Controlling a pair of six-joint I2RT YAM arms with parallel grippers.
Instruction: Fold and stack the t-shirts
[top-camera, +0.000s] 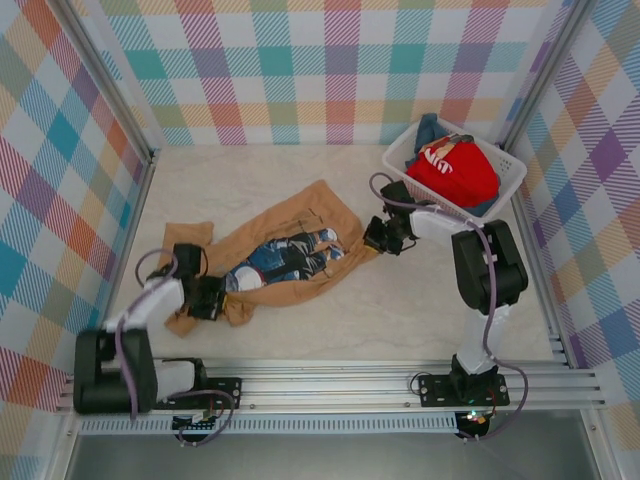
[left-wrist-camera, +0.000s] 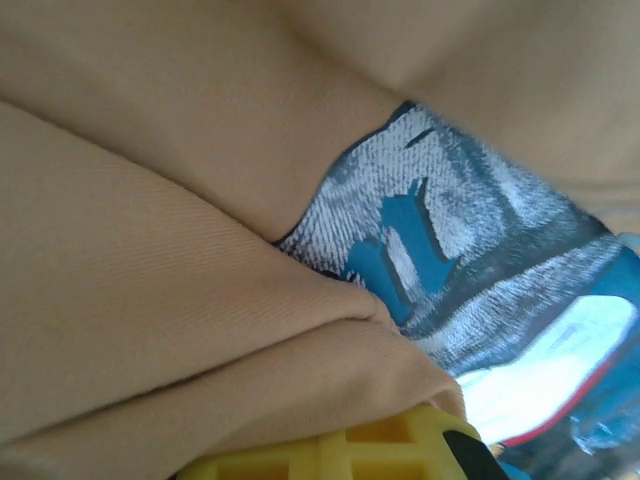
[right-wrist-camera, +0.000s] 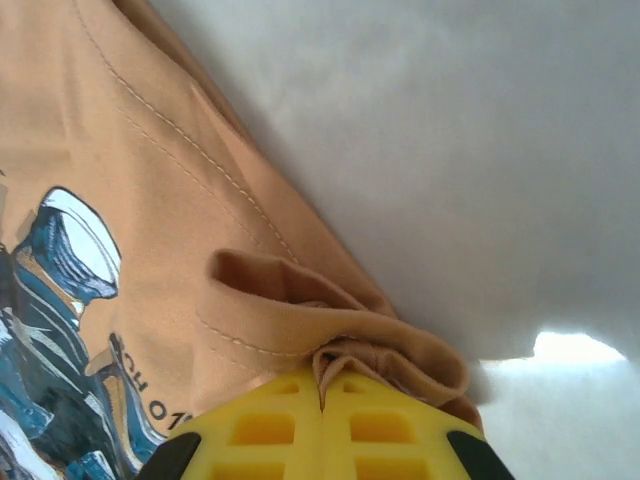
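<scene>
- The tan t-shirt (top-camera: 290, 250) lies rumpled on the table (top-camera: 400, 320) with its print facing up. It runs diagonally away from the white basket (top-camera: 512, 172), and its nearest end is close beside the basket.
- The red t-shirt (top-camera: 455, 170) fills the basket, with the blue t-shirt (top-camera: 432, 128) showing at the basket's far rim.
- The right gripper (top-camera: 382, 238) is at the shirt end nearest the basket. Its jaws are closed on a gathered pinch of stitched hem.
- The left gripper (top-camera: 208, 298) is at the end farthest from the basket, jaws closed. Tan cloth is bunched over its yellow finger (left-wrist-camera: 340, 458), so it appears to pinch the edge.
- Handling, as a judgement: the cloth is light, limp and not fragile. It will sag and crease between two holds and drag on the table.
- The best holds are probably the seamed edges at opposite corners, with the span between them kept taut.
</scene>
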